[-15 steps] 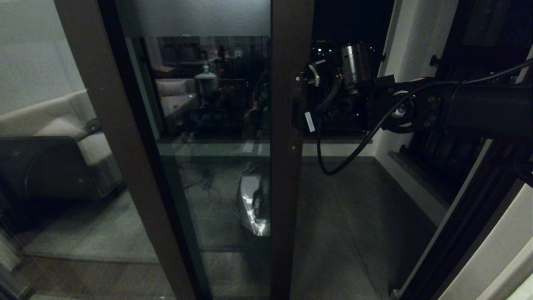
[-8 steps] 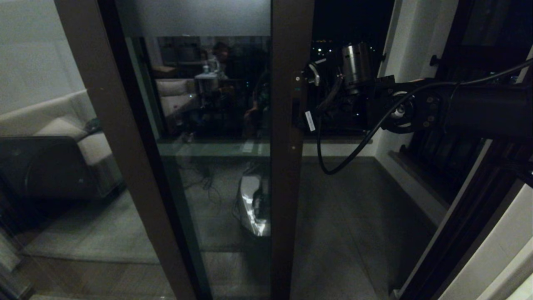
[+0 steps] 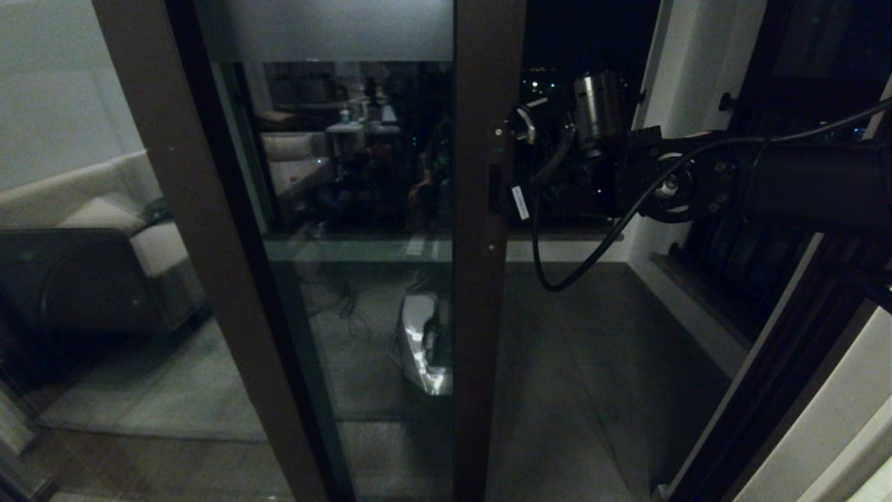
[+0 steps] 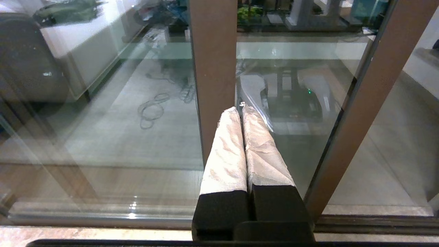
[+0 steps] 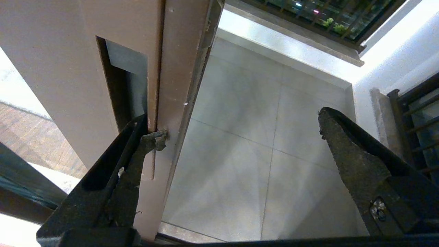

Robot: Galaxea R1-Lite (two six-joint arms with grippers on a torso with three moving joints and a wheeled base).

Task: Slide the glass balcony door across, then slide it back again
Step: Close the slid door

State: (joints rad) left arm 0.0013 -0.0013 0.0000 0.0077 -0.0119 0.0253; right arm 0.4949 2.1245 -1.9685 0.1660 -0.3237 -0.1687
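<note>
At the glass balcony door [image 3: 481, 293]'s smooth brown stile, right gripper [image 5: 236, 130] fingers spread; left gripper [image 4: 241, 109]'s cloth-wrapped fingers together.

Right arm [image 3: 815, 185]: black tubular link, silver cylindrical motor [image 3: 594, 104], looping black cable [image 3: 557, 275], white tag. Right gripper [image 5: 240, 133]: dark worn fingers. Left gripper [image 4: 241, 109]: white-wrapped fingers, black bases.

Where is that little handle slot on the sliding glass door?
The handle slot is cut into the glass balcony door stile, centre of the head view, with one finger of the open right gripper at its lower end.
</note>
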